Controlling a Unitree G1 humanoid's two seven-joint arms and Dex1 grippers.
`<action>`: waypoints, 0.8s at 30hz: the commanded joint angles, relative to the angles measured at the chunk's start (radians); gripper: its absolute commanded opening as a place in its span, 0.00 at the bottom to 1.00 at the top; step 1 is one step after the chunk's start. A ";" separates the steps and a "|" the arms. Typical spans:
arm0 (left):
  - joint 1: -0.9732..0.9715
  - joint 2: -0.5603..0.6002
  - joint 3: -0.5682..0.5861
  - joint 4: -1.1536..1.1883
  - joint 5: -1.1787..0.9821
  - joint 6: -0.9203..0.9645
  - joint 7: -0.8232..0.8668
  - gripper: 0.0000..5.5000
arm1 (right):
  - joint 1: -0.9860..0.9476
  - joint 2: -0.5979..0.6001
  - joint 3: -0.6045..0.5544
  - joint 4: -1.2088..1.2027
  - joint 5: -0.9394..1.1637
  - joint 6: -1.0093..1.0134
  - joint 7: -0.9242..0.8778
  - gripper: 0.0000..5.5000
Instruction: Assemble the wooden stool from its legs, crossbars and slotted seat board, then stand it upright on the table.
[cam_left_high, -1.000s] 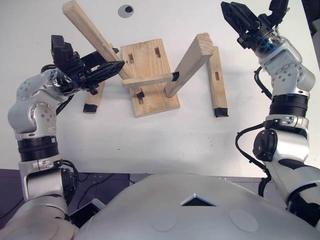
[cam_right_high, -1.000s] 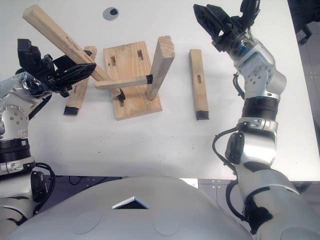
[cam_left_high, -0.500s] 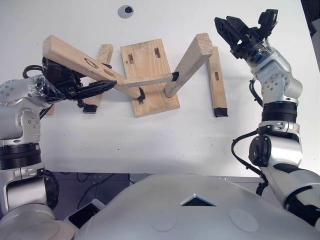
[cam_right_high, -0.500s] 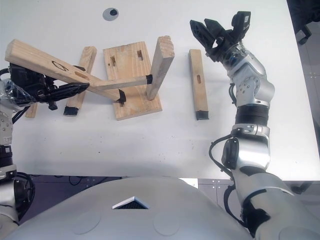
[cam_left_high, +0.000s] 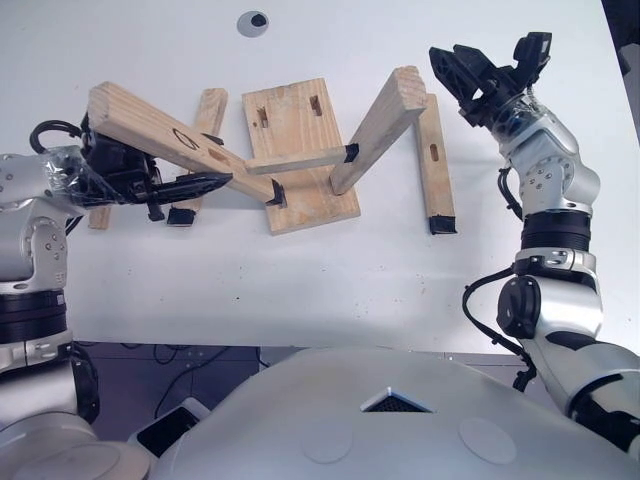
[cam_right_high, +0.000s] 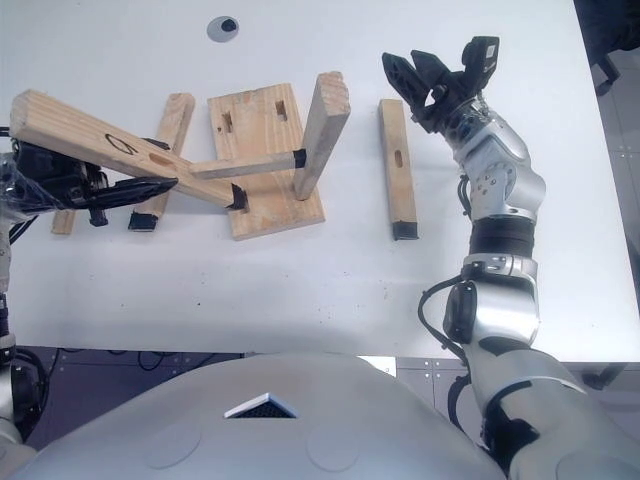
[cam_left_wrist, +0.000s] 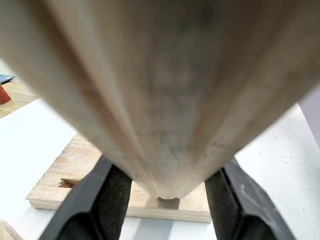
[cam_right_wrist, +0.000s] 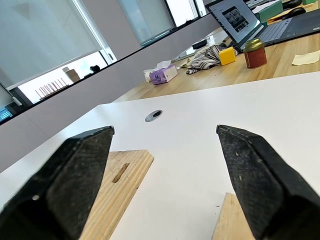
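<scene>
White table (cam_left_high: 300, 270); wood desk (cam_right_wrist: 290, 67) w/ laptop (cam_right_wrist: 237, 17), windows (cam_right_wrist: 42, 45) behind.

The pale wooden stool leg (cam_left_wrist: 165, 90) is a close blur hiding most of the slotted plywood seat board (cam_left_wrist: 50, 192). Whether its foot sits in a slot is unclear. The left gripper (cam_left_high: 205, 178) covers part of a thin wooden strip (cam_left_high: 97, 217).

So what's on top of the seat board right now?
A standing leg, a crossbar and the foot of the left gripper's tilted leg. What's under both feet is covered.
</scene>
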 joint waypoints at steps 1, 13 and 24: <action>0.051 -0.006 -0.044 -0.006 0.032 0.031 0.005 0.37 | 0.002 0.001 0.006 0.006 -0.012 -0.007 -0.003 0.68; 0.090 -0.018 -0.067 -0.048 -0.004 0.049 0.031 0.37 | 0.004 0.004 0.010 0.021 -0.023 -0.010 -0.010 0.68; 0.070 0.032 -0.110 -0.109 0.085 0.026 0.120 0.37 | 0.013 -0.002 0.010 0.018 -0.034 -0.005 -0.007 0.68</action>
